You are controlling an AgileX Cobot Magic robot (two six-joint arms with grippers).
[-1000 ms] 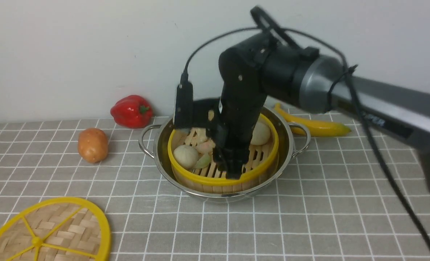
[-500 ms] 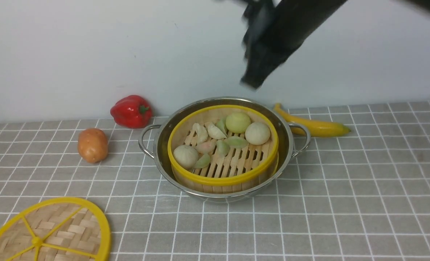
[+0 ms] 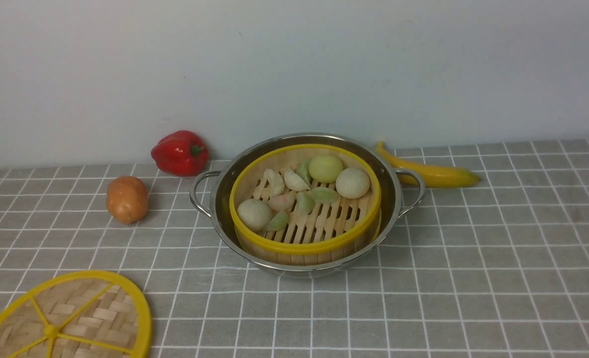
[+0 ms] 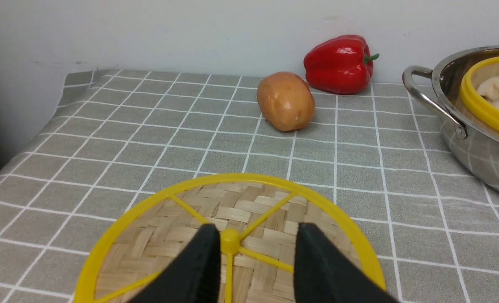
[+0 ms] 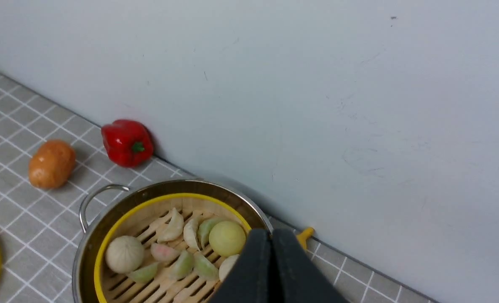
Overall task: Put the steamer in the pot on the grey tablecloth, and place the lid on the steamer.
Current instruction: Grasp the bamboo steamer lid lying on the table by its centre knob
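Front view first. Shows the pot (image 3: 221, 199) in the middle of the grey tablecloth (image 3: 473, 278), close to the wall (image 3: 294, 64). Holds the steamer (image 3: 304, 247) inside it, sitting straight, yellow rim up. On the wooden slats (image 3: 324, 221), round buns (image 3: 352, 183) and little dumplings (image 3: 294, 181). Not covered yet. Flat on the cloth in the near left corner, well apart from the pot: the lid (image 3: 65, 318), cut off by the edge of the picture. Left of the pot, a potato (image 3: 127, 199). Behind that, by the wall, a red pepper (image 3: 180, 152). Behind the pot's right side, a banana (image 3: 433, 174).

Left wrist view next. Looks down on the lid, with the left claw (image 4: 257, 235) in front of it. Two black fingers (image 4: 198, 265) partly open, nothing held between them. One finger just beside the yellow knob (image 4: 230, 240) in the lid's middle, the other a bit off on the far side of it. Not touching the lid, only hanging above it. Further off, the potato, the red pepper and one side of the pot.

Right wrist view last. Looks down from above the pot. Right claw (image 5: 272, 235) shut tight, fingers pressed flat together, nothing in its grip. Below it, the steamer in the pot, food showing.
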